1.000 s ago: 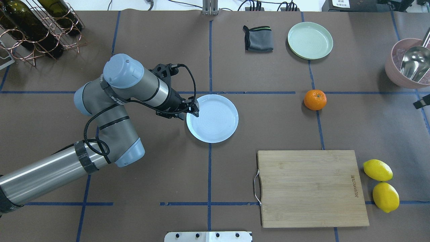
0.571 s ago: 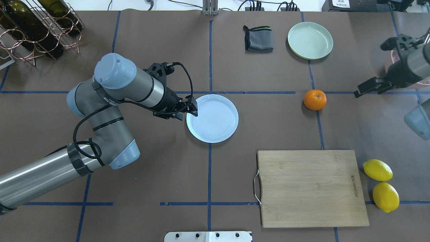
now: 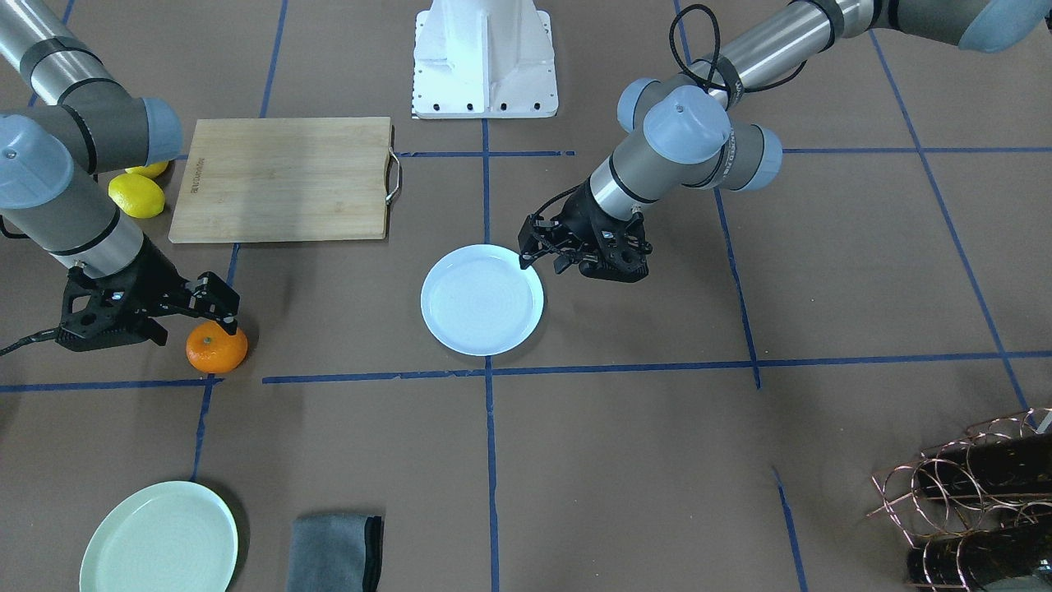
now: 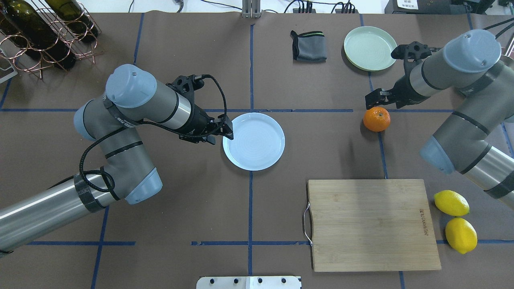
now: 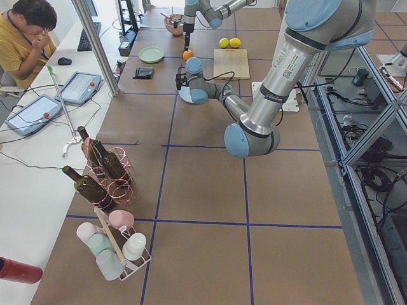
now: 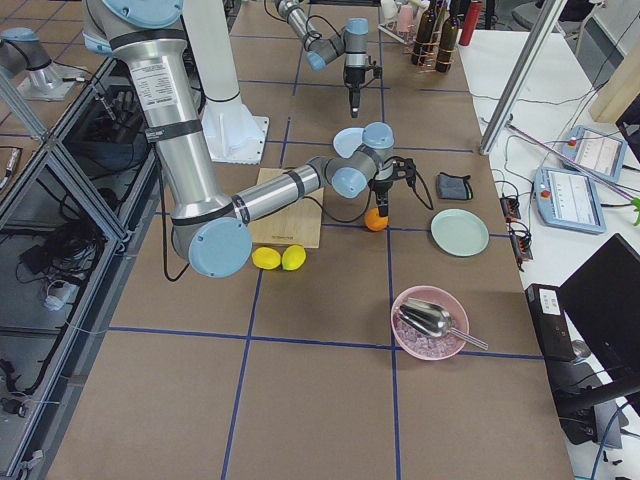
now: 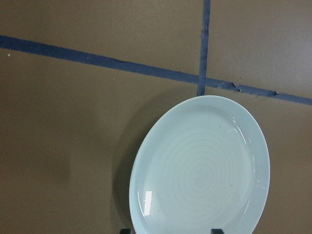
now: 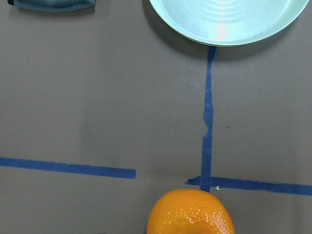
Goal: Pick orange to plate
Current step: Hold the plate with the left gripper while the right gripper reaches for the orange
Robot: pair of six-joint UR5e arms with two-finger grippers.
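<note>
Right end effector (image 4: 370, 99), barely in view 1 s ago, now hovers just over small round bright-orange orange (image 4: 376, 119), fingers spread, empty. Grasp looks next. Orange unmoved on brown worktop (image 4: 329, 144), well apart from round glossy pale-blue plate (image 4: 257, 160). Left end effector (image 4: 228, 131), released, empty, eases back from plate rim.

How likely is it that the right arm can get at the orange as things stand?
Likely yes. The right gripper hangs right by the orange, with nothing between them; the orange sits alone on the table, the green plate well off.
</note>
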